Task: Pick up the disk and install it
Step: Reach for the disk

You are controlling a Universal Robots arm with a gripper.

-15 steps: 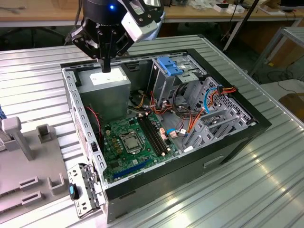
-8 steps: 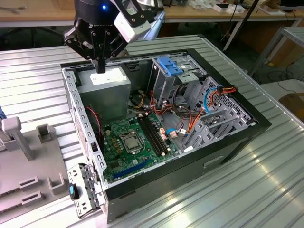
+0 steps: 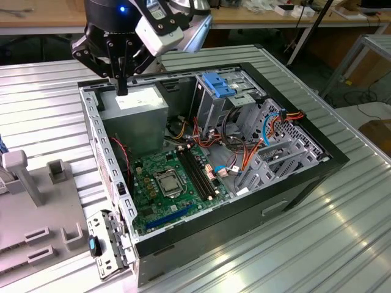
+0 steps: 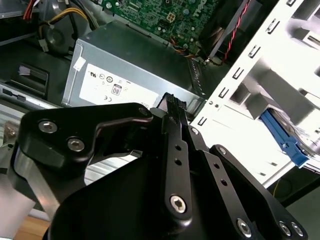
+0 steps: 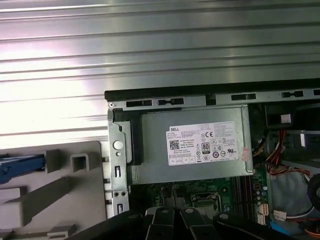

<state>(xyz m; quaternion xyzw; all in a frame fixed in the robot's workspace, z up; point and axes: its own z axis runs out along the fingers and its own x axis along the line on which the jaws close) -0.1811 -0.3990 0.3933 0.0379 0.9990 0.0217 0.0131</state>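
The disk [image 5: 20, 167] lies outside the computer case [image 3: 305, 177], on the grey fixture [image 5: 55, 190] that sits just beside the case's open side wall. In the first wrist view I see only a stretch of its bright blue carrier at the picture's edge, lying flat next to one of the fixture's upright blocks. I cannot make out the metal drive itself. Nothing of mine touches it.

My gripper [image 3: 122, 90] is apart from the disk and inside the outline of the case. It hangs point down over the power supply [image 3: 137, 107] in the corner at the exterior view's left rear. My fingers [image 4: 175, 130] are pressed together and hold nothing. In the second wrist view their tip sits above the labelled grey face of the power supply, close to its edge by the pale chassis wall. I cannot tell if the tip touches the metal.

Beyond the power supply the green motherboard [image 3: 165, 183] lies flat in the floor of the case. Past it, toward the exterior view's right, stands the grey drive cage [image 3: 211, 107] with a blue bracket [image 3: 217, 85] fixed on top, among red, orange and blue cables. Case and fixture both rest on a ribbed metal table [image 3: 342, 232].
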